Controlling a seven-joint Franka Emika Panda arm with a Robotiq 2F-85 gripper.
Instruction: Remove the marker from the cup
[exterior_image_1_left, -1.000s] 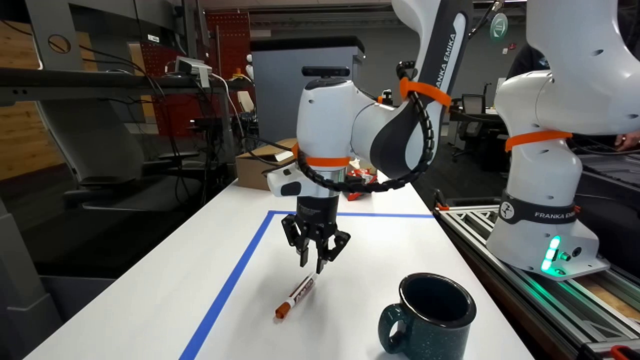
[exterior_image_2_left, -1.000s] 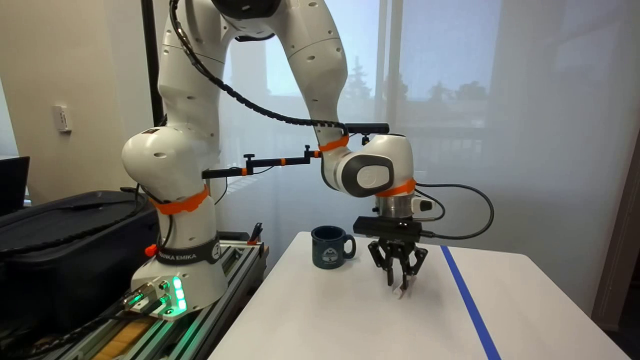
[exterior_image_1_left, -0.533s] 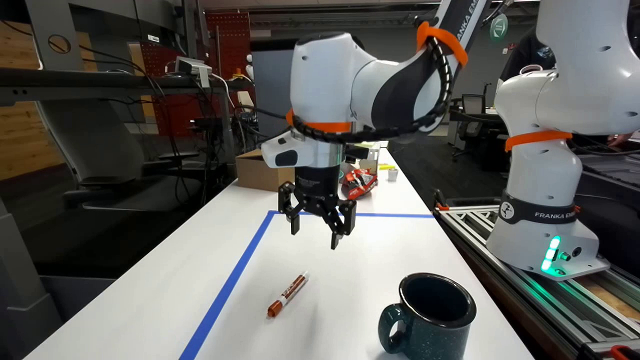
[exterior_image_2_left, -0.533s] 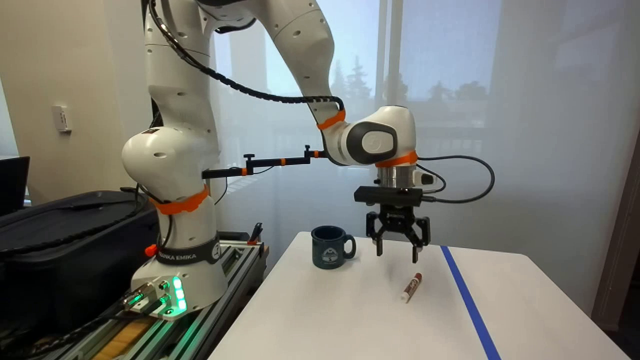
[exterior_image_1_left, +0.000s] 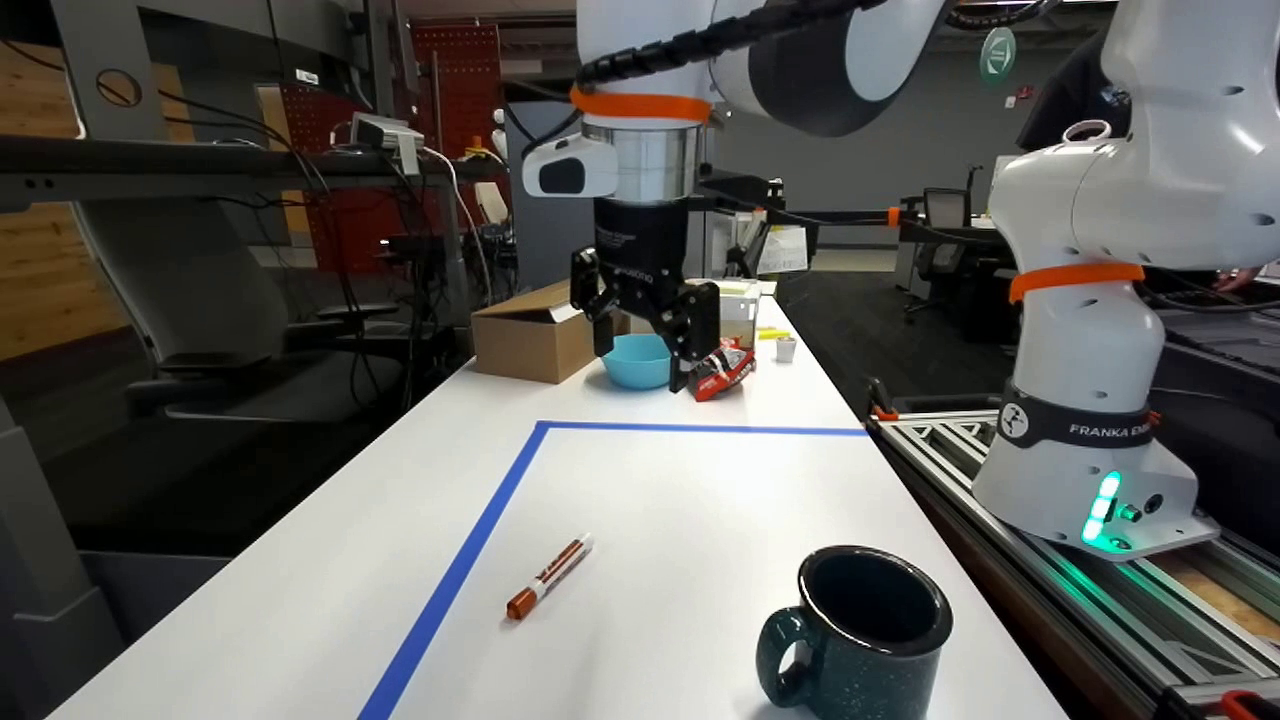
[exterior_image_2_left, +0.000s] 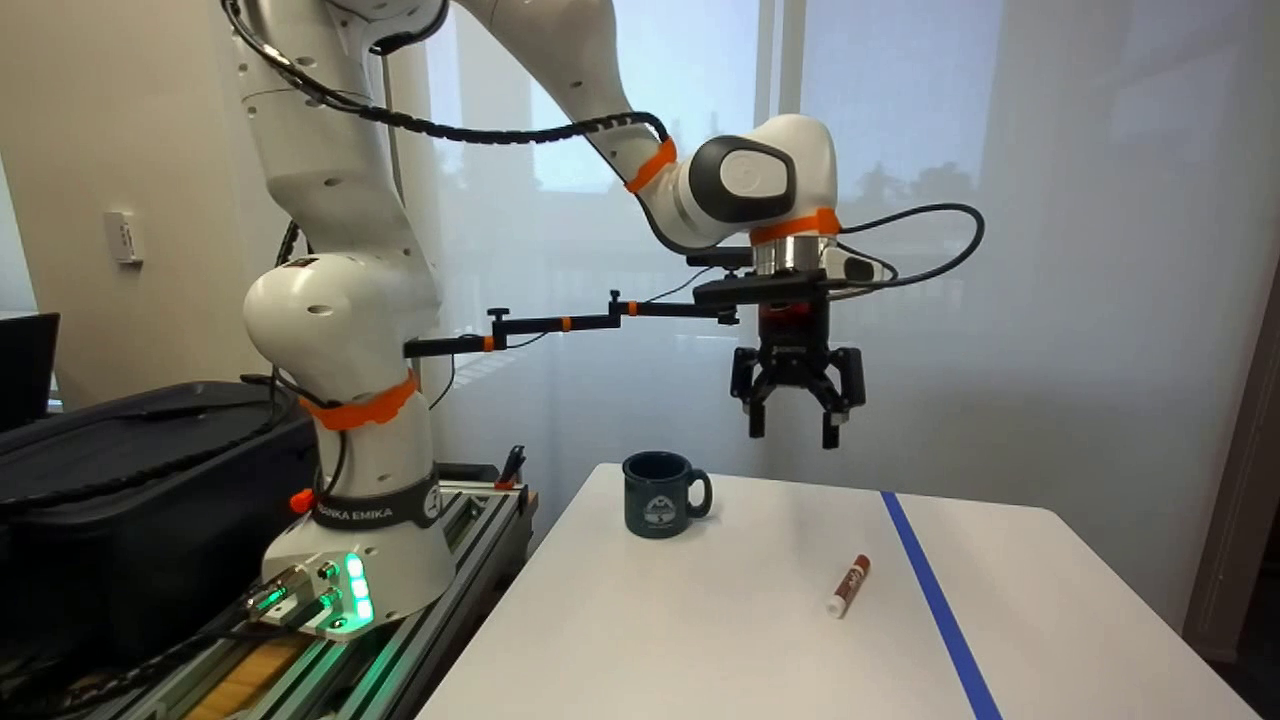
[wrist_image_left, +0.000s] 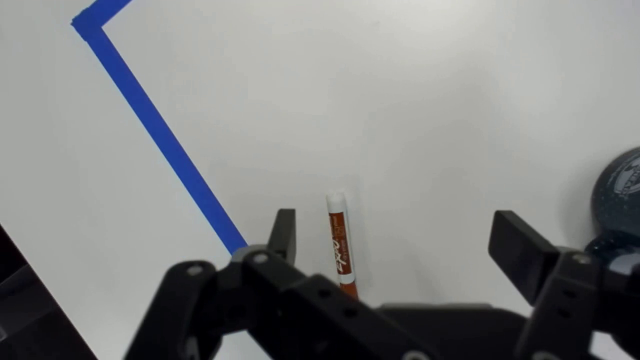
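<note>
Gripper (exterior_image_2_left: 794, 436) spread wide above the bench (exterior_image_2_left: 650, 640), marker (exterior_image_2_left: 848, 587) laid near blue tape (exterior_image_2_left: 936, 600), cup (exterior_image_2_left: 655, 495) placed near the robot-side corner, free surface seen between these two

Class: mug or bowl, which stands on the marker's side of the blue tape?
The dark mug, inside the blue tape like the marker; the light blue bowl sits beyond that tape.

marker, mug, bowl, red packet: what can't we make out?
Marker: in the wrist view, brown end partly hidden behind the open jaws; fine print too small to read.
Mug: in an exterior view, base cut off by the bottom edge, inner floor lost in shadow; in the wrist view, cut off by the right edge.
Bowl: in an exterior view, partly hidden by the jaws.
Red packet: in an exterior view, lettering too small.
</note>
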